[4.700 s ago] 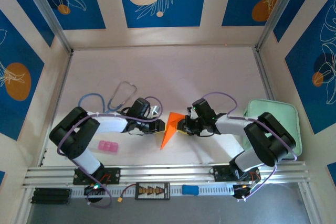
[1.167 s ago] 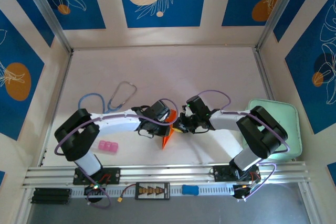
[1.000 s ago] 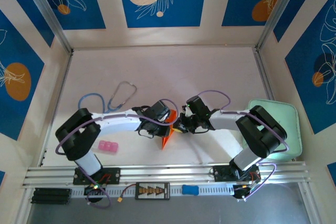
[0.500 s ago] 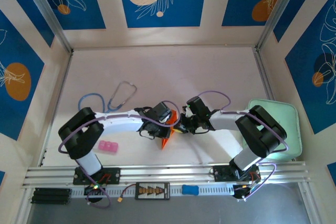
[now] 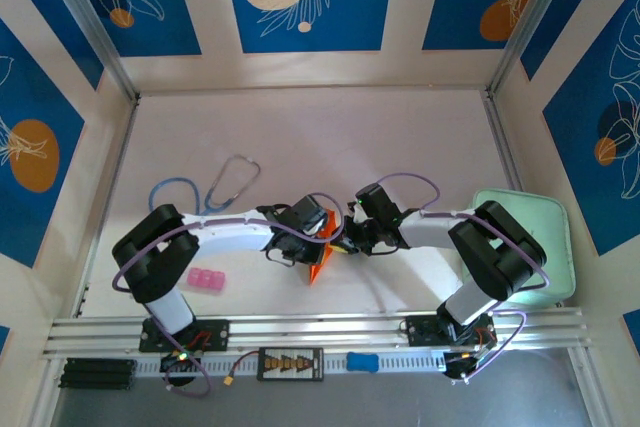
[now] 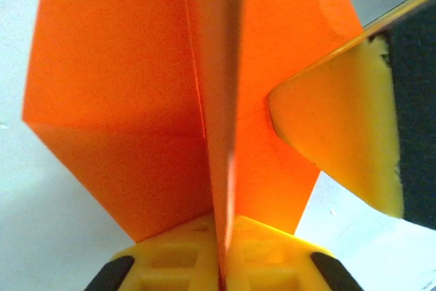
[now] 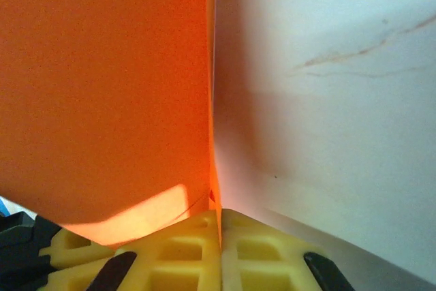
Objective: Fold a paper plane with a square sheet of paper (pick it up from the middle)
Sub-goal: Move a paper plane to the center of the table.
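The square sheet of paper (image 5: 320,259), bright orange, is folded into a pointed paper plane shape and held between both arms at the table's middle. In the left wrist view the paper (image 6: 122,86) spreads as two wings with a raised centre fold. My left gripper (image 6: 221,267) is shut on that fold. A yellow finger (image 6: 340,141) of the right gripper presses against the right wing. In the right wrist view the paper (image 7: 102,86) stands on edge at the left, and my right gripper (image 7: 219,226) is shut on its edge. From above, the left gripper (image 5: 316,231) and right gripper (image 5: 343,239) nearly touch.
A stethoscope (image 5: 215,190) lies at the back left. A small pink block (image 5: 206,279) sits near the left arm's base. A pale green tray (image 5: 545,237) stands at the right edge. White table surface (image 5: 330,147) stretches behind the arms.
The left gripper has closed onto the paper's centre fold. Since the earliest frame both arms have drawn together and the paper looks narrower from above.
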Controlling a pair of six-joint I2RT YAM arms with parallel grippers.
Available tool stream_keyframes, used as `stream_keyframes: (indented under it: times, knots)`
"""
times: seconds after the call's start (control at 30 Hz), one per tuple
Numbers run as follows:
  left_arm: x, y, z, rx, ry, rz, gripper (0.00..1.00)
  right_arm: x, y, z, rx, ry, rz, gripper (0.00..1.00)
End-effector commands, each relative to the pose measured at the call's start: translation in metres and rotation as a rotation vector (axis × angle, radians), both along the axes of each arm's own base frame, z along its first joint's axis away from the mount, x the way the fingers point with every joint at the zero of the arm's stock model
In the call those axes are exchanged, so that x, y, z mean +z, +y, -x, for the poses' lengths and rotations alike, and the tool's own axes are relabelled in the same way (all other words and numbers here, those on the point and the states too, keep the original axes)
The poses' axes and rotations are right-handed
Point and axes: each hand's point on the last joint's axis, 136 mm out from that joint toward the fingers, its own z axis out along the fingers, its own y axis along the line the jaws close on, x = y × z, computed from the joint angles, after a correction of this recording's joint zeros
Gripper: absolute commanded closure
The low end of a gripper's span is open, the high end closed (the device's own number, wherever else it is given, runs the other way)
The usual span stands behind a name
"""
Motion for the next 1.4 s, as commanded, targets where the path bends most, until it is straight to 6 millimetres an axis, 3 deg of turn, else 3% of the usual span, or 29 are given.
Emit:
stream_keyframes:
  times: [0.0,0.3,0.77,1.37]
  knots:
    - [0.007,-0.002,-0.002,0.001,-0.020,-0.007,0.92,-0.002,-0.005,0.007,0.005,0.030,0.002,0.89]
    - [0.011,0.046,-0.032,0.175,-0.129,-0.295,1.00,0.024,-0.031,0.004,-0.025,-0.061,0.076,0.66]
    - [0.000,0.033,-0.045,0.228,-0.093,-0.347,0.98,0.029,-0.037,0.010,-0.041,-0.068,0.064,0.65]
    - [-0.005,0.039,-0.046,0.246,-0.081,-0.374,0.86,0.026,-0.033,0.012,-0.030,-0.058,0.054,0.65]
